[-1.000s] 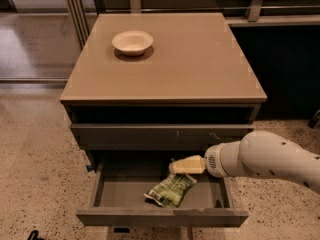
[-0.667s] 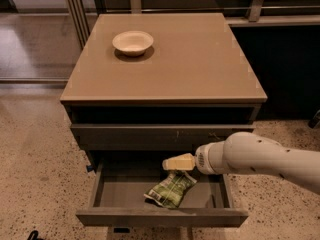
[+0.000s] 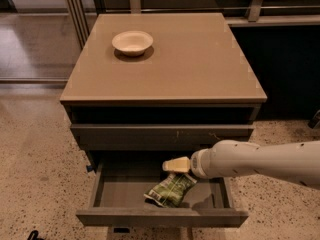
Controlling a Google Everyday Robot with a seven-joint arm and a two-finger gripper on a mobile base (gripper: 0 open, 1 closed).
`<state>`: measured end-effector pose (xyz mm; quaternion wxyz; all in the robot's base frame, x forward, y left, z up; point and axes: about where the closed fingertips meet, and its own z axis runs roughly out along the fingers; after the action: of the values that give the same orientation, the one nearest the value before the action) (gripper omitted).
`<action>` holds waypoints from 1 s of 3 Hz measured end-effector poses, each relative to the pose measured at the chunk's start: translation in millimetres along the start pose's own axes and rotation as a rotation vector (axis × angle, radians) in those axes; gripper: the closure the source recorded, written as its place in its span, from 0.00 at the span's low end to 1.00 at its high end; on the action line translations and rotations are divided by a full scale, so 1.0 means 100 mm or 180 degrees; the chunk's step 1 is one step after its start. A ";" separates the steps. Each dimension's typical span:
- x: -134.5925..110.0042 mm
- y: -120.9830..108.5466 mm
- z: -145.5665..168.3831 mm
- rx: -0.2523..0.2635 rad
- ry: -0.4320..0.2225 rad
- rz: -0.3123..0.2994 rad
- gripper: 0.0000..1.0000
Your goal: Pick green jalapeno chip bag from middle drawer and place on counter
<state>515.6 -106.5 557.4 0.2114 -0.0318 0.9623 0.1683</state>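
Observation:
The green jalapeno chip bag (image 3: 170, 189) lies crinkled on the grey tray of the open middle drawer (image 3: 115, 190), near its front middle. My gripper (image 3: 175, 164) reaches in from the right on a white arm and hangs just above the bag's upper end, inside the drawer opening. The tan counter (image 3: 200, 59) is the cabinet's top slab, above the drawers.
A cream round bowl (image 3: 132, 42) stands on the counter's back left. A closed drawer front with pale scuffs (image 3: 165, 135) sits above the open drawer. Speckled floor lies to the left and right; a dark wall unit stands at the right.
My arm and gripper have shifted left along the drawer, from its right part toward the middle, now just above the bag. The bag has not moved.

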 end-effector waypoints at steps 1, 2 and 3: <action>0.09 -0.12 0.13 0.0122 -0.0005 0.0154 0.00; 0.15 -0.11 0.22 0.0105 0.0065 0.0104 0.00; 0.14 -0.13 0.23 0.0068 0.0066 0.0130 0.00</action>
<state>513.4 -111.1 527.9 0.1983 -0.0117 0.9666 0.1619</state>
